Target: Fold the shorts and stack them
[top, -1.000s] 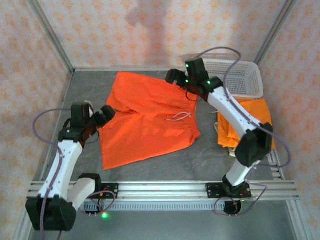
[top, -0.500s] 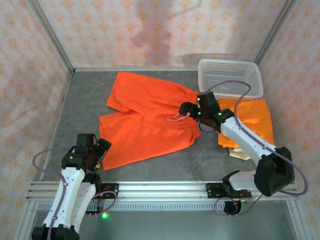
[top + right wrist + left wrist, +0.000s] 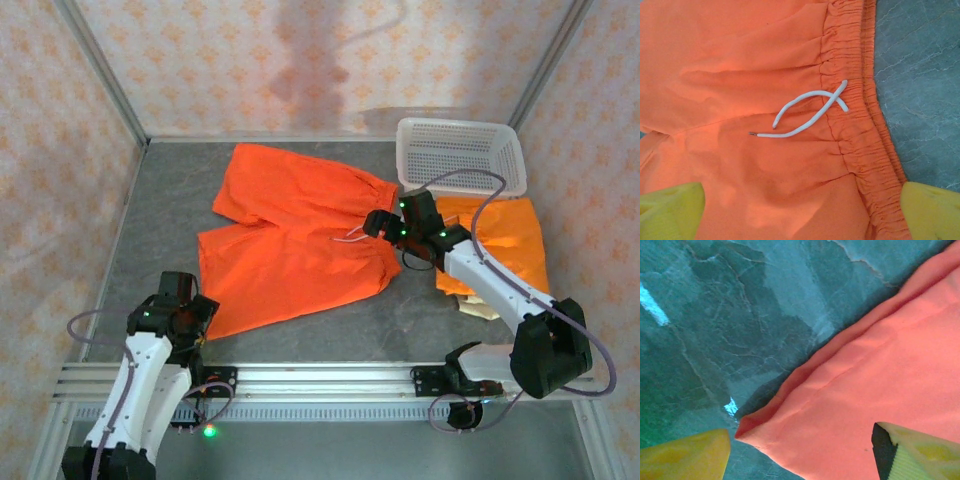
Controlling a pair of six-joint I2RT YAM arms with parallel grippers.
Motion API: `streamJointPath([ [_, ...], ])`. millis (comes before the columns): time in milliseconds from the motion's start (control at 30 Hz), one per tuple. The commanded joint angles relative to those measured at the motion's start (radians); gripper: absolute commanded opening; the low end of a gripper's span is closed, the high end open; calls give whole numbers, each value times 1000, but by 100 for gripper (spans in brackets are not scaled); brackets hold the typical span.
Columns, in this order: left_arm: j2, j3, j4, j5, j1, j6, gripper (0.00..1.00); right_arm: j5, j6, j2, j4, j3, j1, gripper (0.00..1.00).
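Note:
Bright orange shorts (image 3: 295,240) lie spread flat mid-table, waist to the right, white drawstring (image 3: 810,115) on the elastic waistband (image 3: 860,125). My left gripper (image 3: 200,315) is low at the near-left leg's hem corner (image 3: 755,427). It is open, and its yellow fingers (image 3: 685,457) straddle that corner in the left wrist view (image 3: 802,460). My right gripper (image 3: 372,222) hovers open over the waistband by the drawstring, its fingers (image 3: 932,210) either side of the cloth (image 3: 800,215). More folded orange shorts (image 3: 510,240) lie at the right on a beige pair (image 3: 482,308).
A white perforated basket (image 3: 460,155) stands at the back right, just behind the folded pile. Grey table (image 3: 170,200) shows bare to the left of the spread shorts and along the near edge. Patterned walls close in three sides.
The left arm drew back from the shorts' left edge to the near-left hem corner. The right arm came from the far waist corner to the drawstring. The shorts lie flatter.

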Motion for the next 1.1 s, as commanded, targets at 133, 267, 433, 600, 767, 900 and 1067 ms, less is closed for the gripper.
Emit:
streamJointPath([
  [133,93,31,-51,-47,-34,-29,70,34,21,-8,23,-25,-9,100],
  [267,131,16,-9,-56,-56,-44,67,35,20,-7,22,-24,-8,100],
  [433,188,-12,58,-57,-80,-60,59,39,19,-5,21,-25,-10,100],
  [600,251,-14,97,-75,-101,-60,51,39,21,-1,21,-29,-10,100],
  [767,297,-14,134,-78,-112,-59,37,38,21,-1,20,-35,-10,100],
  [900,313,7,129,-91,-113,-45,25,30,22,-2,15,-39,-10,100],
  [1067,289,60,104,-102,-114,-23,9,18,37,-8,1,-57,-10,100],
])
